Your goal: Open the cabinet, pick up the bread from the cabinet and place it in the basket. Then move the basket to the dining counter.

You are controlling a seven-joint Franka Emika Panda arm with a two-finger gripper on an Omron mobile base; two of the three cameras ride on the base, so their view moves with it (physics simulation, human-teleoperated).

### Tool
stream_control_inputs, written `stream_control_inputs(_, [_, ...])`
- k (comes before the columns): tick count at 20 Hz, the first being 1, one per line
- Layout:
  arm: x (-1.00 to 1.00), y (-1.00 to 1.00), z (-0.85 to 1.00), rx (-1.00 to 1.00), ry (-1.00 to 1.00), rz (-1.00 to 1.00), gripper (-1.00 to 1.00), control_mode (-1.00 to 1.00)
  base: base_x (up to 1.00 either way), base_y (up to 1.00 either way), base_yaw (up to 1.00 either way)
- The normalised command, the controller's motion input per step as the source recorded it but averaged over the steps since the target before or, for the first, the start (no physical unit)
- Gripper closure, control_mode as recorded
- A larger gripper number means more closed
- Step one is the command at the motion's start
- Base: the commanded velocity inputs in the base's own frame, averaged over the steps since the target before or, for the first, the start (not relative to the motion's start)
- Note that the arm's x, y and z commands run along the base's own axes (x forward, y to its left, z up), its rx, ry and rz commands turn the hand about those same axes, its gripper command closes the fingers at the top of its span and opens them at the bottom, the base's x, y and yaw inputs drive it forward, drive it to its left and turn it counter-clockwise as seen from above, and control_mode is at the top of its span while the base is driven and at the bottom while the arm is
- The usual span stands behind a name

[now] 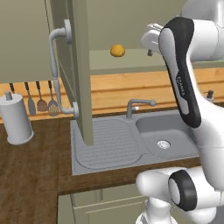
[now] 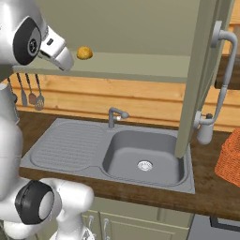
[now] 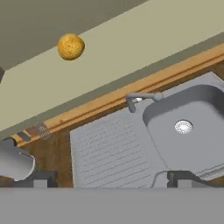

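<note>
Hanging wide open and empty above the sink (image 2: 140,157), the tool (image 3: 109,183) was well apart from the bread (image 1: 117,50). The bread lay on the shelf of the open cabinet (image 1: 81,65). The basket (image 2: 230,157) stood on the counter (image 2: 206,185), far right.

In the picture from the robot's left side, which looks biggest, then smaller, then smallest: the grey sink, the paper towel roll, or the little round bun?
Largest to smallest, as they look in the left base view:
1. The grey metal sink with its ribbed drainboard.
2. The grey upright paper towel roll, though it stands nearer the camera.
3. The small round golden-brown bun on the open cabinet's shelf, farther back.
</note>
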Motion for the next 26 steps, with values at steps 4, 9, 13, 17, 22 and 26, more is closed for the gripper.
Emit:
stream_control_inputs(4, [0.39, 0.09, -0.43, -0.19, -0.4, 0.18, -1.0, -1.0, 0.0, 0.0, 0.0])
stream_control_inputs(9, [0.74, 0.27, -0.3, -0.05, -0.4, 0.06, -1.0, -1.0, 0.0, 0.0, 0.0])
stream_control_inputs(13, [1.0, 0.16, 0.13, 0.0, -0.01, 0.0, -1.0, -1.0, 0.0, 0.0, 0.0])
stream_control_inputs(17, [0.97, 0.17, 0.26, -0.02, 0.11, 0.0, -1.0, -1.0, 0.0, 0.0, 0.0])
stream_control_inputs(22, [0.91, 0.07, 0.14, -0.03, 0.04, 0.01, -1.0, -1.0, 0.0, 0.0, 0.0])
stream_control_inputs(26, [0.84, 0.03, 0.0, -0.04, 0.02, 0.03, -1.0, -1.0, 0.0, 0.0, 0.0])
